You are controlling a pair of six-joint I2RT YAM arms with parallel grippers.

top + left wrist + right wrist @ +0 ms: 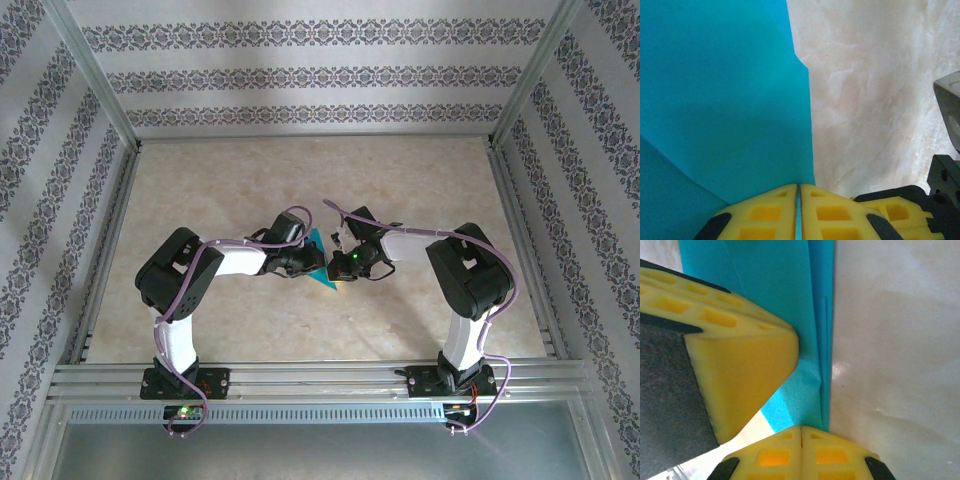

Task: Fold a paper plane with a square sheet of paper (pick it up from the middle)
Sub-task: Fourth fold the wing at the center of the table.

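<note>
The folded sheet of paper (730, 100) is in the middle of the surface (300, 180), just where the two arms meet, and only the right arm holds it, while the left presses on it from above. In the left wrist view the left jaws are almost closed. Their yellow pads (765, 212) nearly meet at the bottom of the picture with only a thin teal line between them, and they rest on the paper near its edge. From there the paper goes straight away from the jaws.

In the right wrist view the right jaws are closed, pad against pad, and the folded edge of the paper enters between them from above. Several layers lie one beside the other along this edge (I cannot say how many). One big pad of the left jaws touches the paper from the left side, very near to the right pads (835, 460).

The relation that matters is this, I think. The long folded edge runs in line with both pairs of jaws, directly ahead of each, and the two grippers sit close together at the same end. No arm is nearer than the other, since both are on the paper. For the next crease one arm probably must take the paper farther along this edge, while the other holds it firm.
</note>
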